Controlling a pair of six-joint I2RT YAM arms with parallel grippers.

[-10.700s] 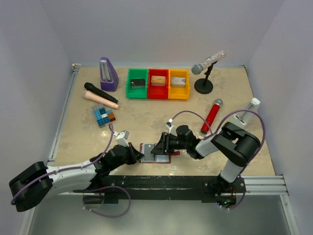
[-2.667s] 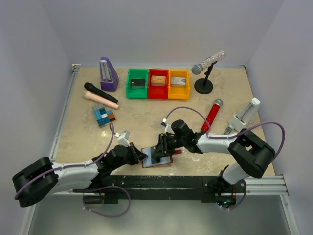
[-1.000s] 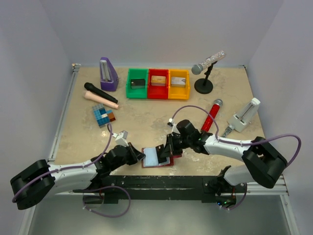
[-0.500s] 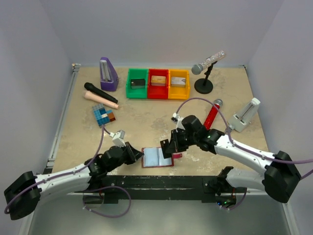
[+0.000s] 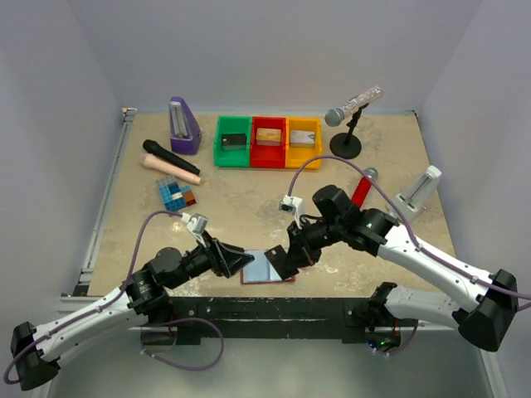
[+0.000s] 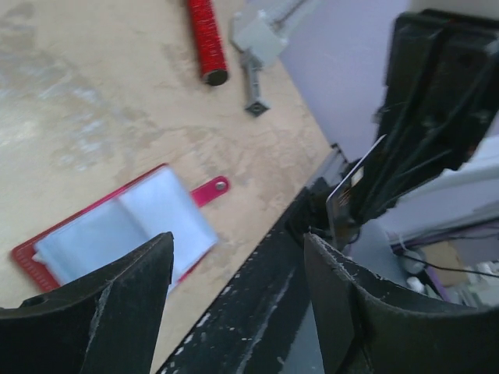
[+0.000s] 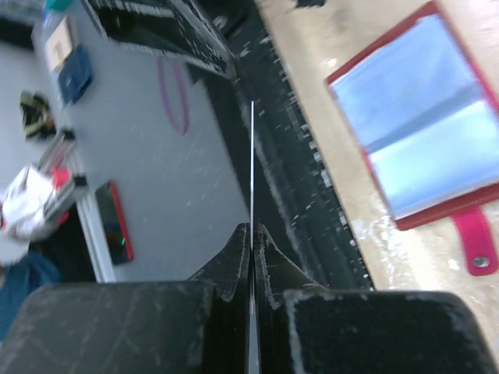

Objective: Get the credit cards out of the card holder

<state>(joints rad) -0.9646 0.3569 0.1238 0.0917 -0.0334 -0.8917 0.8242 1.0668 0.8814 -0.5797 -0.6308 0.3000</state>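
Pale lilac walls [image 5: 249, 50], beige marbled table [image 5: 241, 203], grey floor [image 5: 274, 375] below

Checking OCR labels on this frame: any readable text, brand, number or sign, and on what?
No text is readable in any view.
credit card in the right gripper: pale mark on its face, too blurred to read.
blocks in the coloured bins: too small to read.
card holder: no print visible.

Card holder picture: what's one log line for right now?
left end effector: open, empty | right end effector: shut on credit card, raised | card holder: lying open on table
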